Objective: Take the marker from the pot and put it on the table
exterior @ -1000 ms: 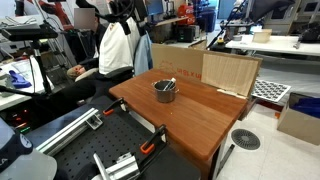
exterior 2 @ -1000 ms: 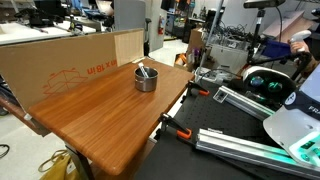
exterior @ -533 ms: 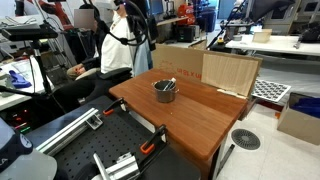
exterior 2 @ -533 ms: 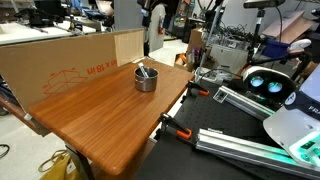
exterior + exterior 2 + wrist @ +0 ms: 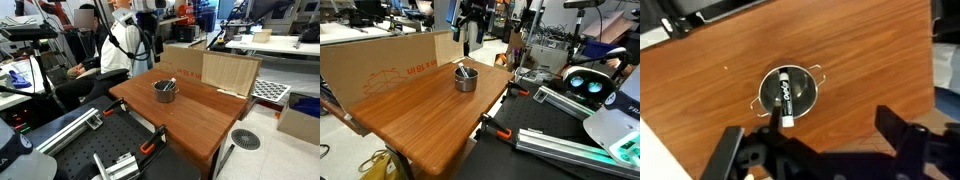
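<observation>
gripper (image 5: 812, 147): wide open, empty, hovers high to line up | marker (image 5: 784, 97): below and just ahead, lying slanted inside pot (image 5: 808, 88), not yet grasped | table (image 5: 870, 60): wood beside pot looks fit for drop-off

A tall cardboard sheet (image 5: 380, 62) with red print stands along one long edge of the worktop (image 5: 420, 115). Orange clamps (image 5: 500, 131) sit at the opposite edge, beside a black metal platform (image 5: 75, 158). A person in a white coat (image 5: 113, 50) sits beyond a far corner.
</observation>
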